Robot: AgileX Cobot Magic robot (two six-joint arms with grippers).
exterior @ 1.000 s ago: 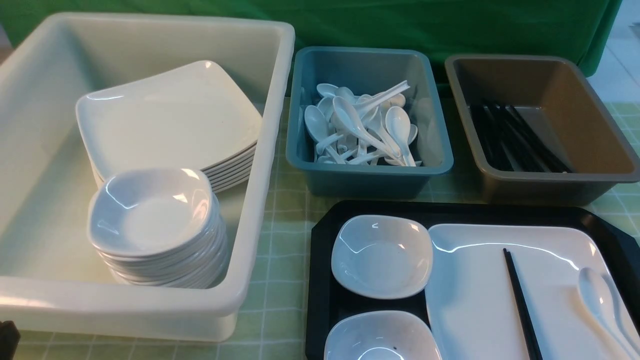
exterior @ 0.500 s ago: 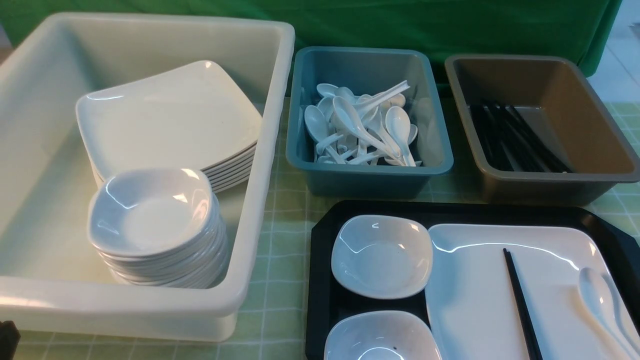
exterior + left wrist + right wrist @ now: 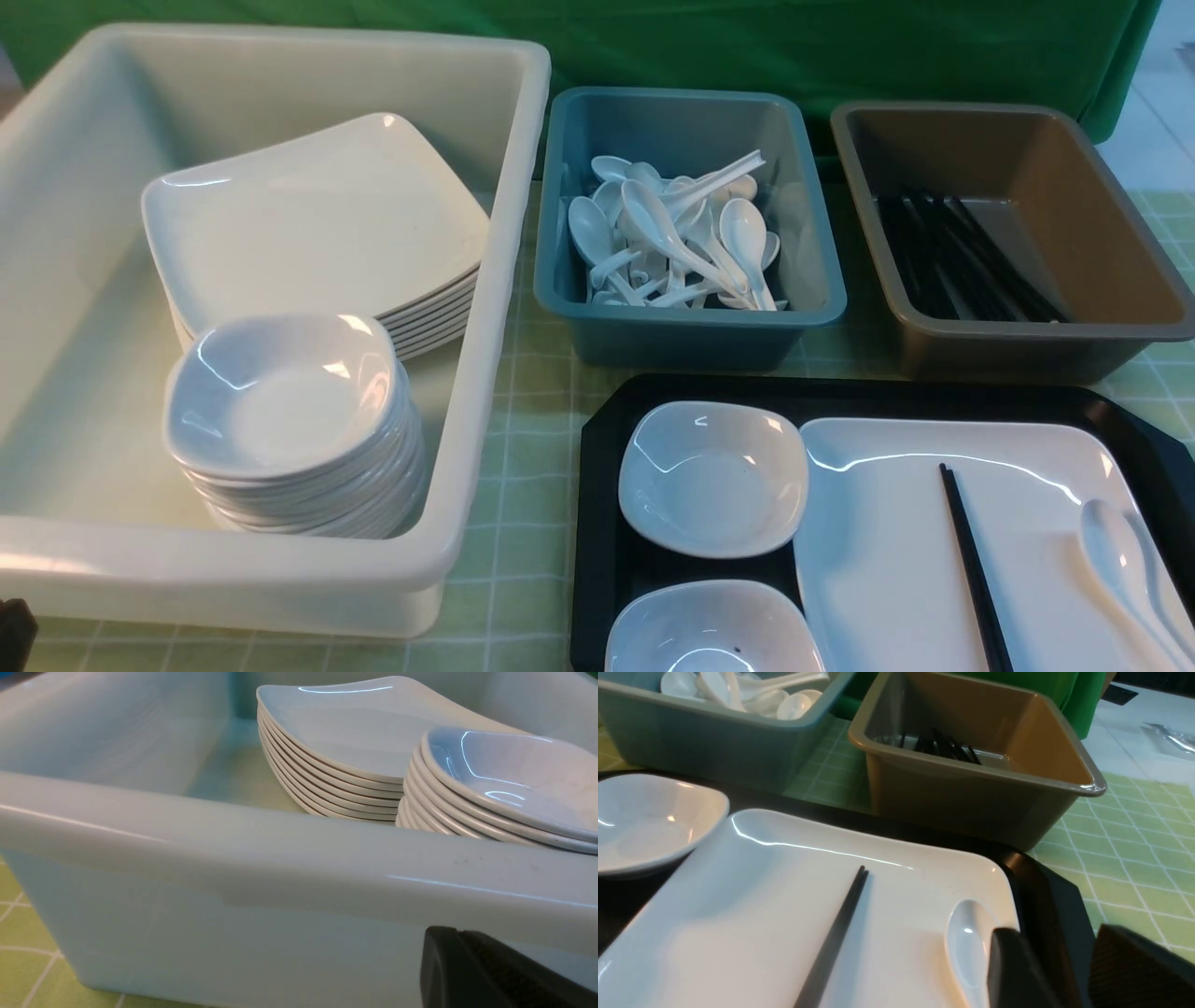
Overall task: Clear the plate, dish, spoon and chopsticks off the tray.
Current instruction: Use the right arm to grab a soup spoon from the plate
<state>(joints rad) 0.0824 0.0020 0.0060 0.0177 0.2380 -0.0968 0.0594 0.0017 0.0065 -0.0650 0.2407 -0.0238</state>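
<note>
In the front view, the black chopsticks point(image 3: 976, 569) and the white soup spoon point(image 3: 1120, 560) are seen lying on the square plate point(image 3: 896, 541), which is held by the black tray point(image 3: 597, 523). In the left wrist view, the left gripper point(image 3: 460, 938), closed and empty, is seen near the white tub's wall point(image 3: 233, 933). In the right wrist view, the right gripper point(image 3: 1052, 938) is parted, with nothing gripped; the spoon is seen just beside one finger point(image 3: 1015, 966).

Green checked tablecloth point(image 3: 537, 467) under white tub point(image 3: 280, 560), blue-grey tub point(image 3: 691, 341), brown tub point(image 3: 1027, 350), black tray point(image 3: 597, 523)
</note>
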